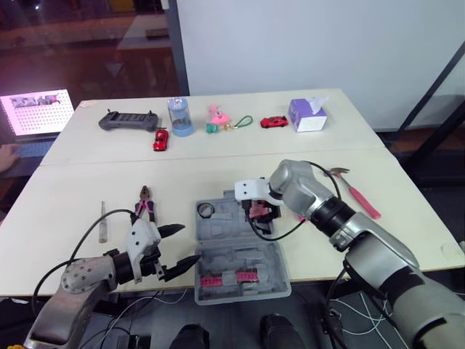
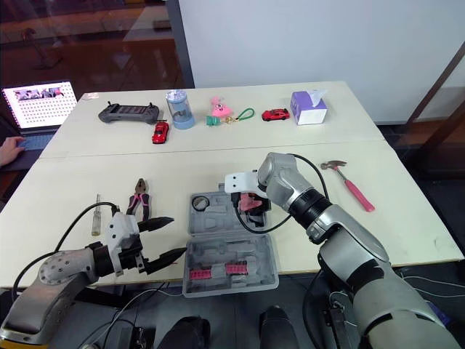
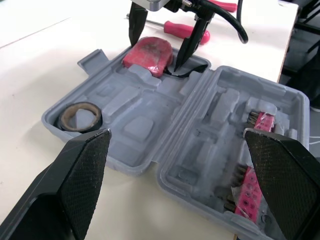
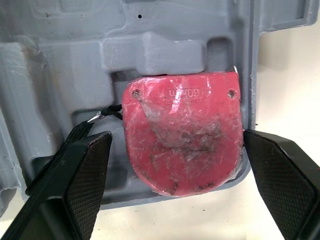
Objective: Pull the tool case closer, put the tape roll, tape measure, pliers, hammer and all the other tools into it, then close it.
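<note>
The grey tool case point(image 1: 218, 233) lies open at the table's front middle. In its far half sit the black tape roll point(image 1: 205, 211) and the red tape measure point(image 4: 182, 135). My right gripper point(image 1: 262, 215) is open and straddles the tape measure, one finger on each side. My left gripper point(image 1: 189, 243) is open just left of the case's near half, holding nothing. That near half holds pink bits point(image 1: 229, 278). Left of the case on the table lie the pliers point(image 1: 145, 203) and a screwdriver point(image 1: 103, 222). The pink-handled hammer point(image 1: 354, 190) lies to the right.
Along the far table stand a game controller point(image 1: 128, 120), a blue cup point(image 1: 179, 116), toy cars point(image 1: 160, 139), a pink keyring point(image 1: 218, 116) and a tissue box point(image 1: 309, 114). A laptop point(image 1: 36, 110) and a person's hand point(image 1: 7, 154) are at far left.
</note>
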